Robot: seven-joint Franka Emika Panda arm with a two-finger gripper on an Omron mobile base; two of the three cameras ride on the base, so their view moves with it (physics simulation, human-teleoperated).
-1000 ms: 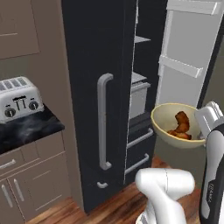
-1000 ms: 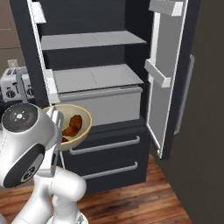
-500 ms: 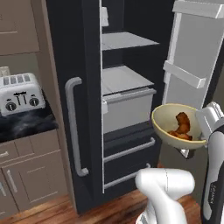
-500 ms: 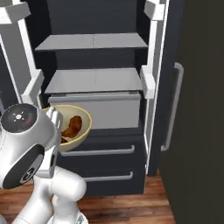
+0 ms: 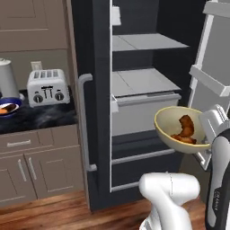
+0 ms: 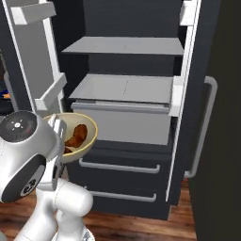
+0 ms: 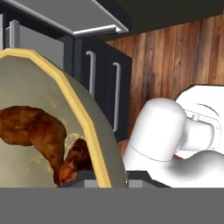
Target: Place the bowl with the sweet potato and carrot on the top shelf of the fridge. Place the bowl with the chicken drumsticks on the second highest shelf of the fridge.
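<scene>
Meanwhile gripper (image 7: 103, 178) clamps drumstick bowl (image 5: 179, 133); no legible writing.

You've got wood floor (image 5: 54, 213) at 7 o'clock, grey cabinets (image 5: 31, 168) w/ dark counter (image 5: 36, 117) at 9, toaster (image 5: 47, 86) on top.

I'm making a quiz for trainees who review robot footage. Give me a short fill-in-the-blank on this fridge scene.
1. The yellow bowl held by the gripper contains chicken ____.
2. The fridge in front of the robot stands with its doors ____.
3. On the dark counter left of the fridge stands a silver ____.
4. The floor is made of ____.

Missing words: drumsticks; open; toaster; wood
</scene>
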